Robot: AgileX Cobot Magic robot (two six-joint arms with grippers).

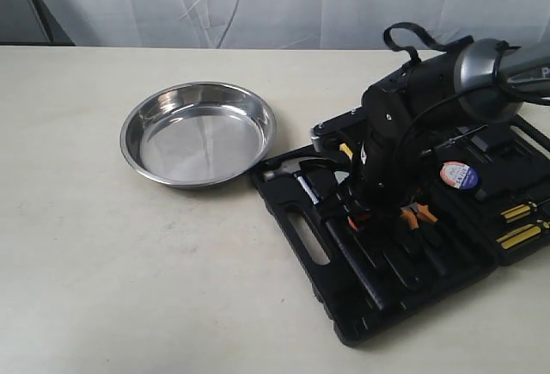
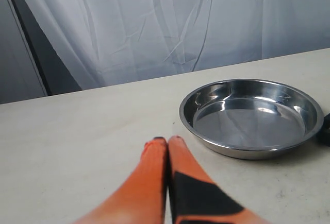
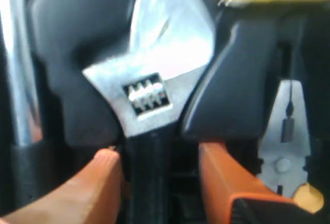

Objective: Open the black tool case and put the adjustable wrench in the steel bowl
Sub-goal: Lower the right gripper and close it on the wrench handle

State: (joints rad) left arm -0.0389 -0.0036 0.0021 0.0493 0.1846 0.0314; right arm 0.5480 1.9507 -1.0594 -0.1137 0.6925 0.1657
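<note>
The black tool case [image 1: 361, 305] lies open on the right of the table, tools in its moulded slots. In the right wrist view the adjustable wrench [image 3: 154, 85] rests in its slot, silver head and black handle. My right gripper [image 3: 157, 154] is down in the case [image 1: 365, 206], open, with its orange fingers [image 3: 103, 177] straddling the wrench handle; one finger touches the handle and the other stands apart from it. The steel bowl [image 1: 198, 133] sits empty to the left of the case, touching its corner. My left gripper [image 2: 167, 141] hangs shut and empty over bare table, the bowl [image 2: 252, 116] well ahead of it to the right.
In the case, a steel hammer [image 1: 284, 172] lies beside the wrench slot, and orange-handled pliers [image 1: 418, 215] lie on the other side. A round tape measure [image 1: 458, 174] and yellow screwdrivers [image 1: 522, 223] sit in the lid half. A white curtain hangs behind the table.
</note>
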